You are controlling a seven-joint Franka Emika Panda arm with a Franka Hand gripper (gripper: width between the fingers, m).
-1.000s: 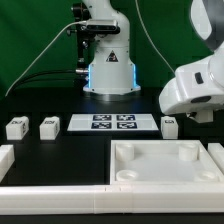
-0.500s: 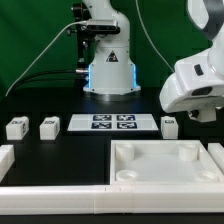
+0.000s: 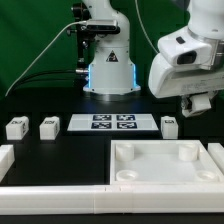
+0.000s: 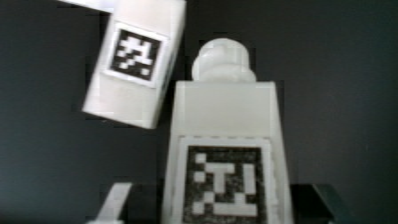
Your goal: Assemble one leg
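In the wrist view a white leg (image 4: 222, 120) with a black-and-white tag and a rounded peg end sits between my gripper's (image 4: 221, 204) fingers (image 4: 118, 200), which are shut on it. A second tagged leg (image 4: 139, 58) lies on the black table beyond it. In the exterior view the arm hangs at the upper right, with the gripper (image 3: 197, 103) above a leg (image 3: 170, 126) on the table. The held leg is visible there just below the arm. Two more legs (image 3: 16, 127) (image 3: 47, 126) stand at the exterior view's left.
The marker board (image 3: 112, 122) lies in the middle of the table in front of the robot base. A large white tray-like piece with corner sockets (image 3: 150, 150) lies in front. A white rail (image 3: 50, 200) runs along the front edge.
The arm has risen and swung toward the exterior view's left. The legs on the table have not moved.
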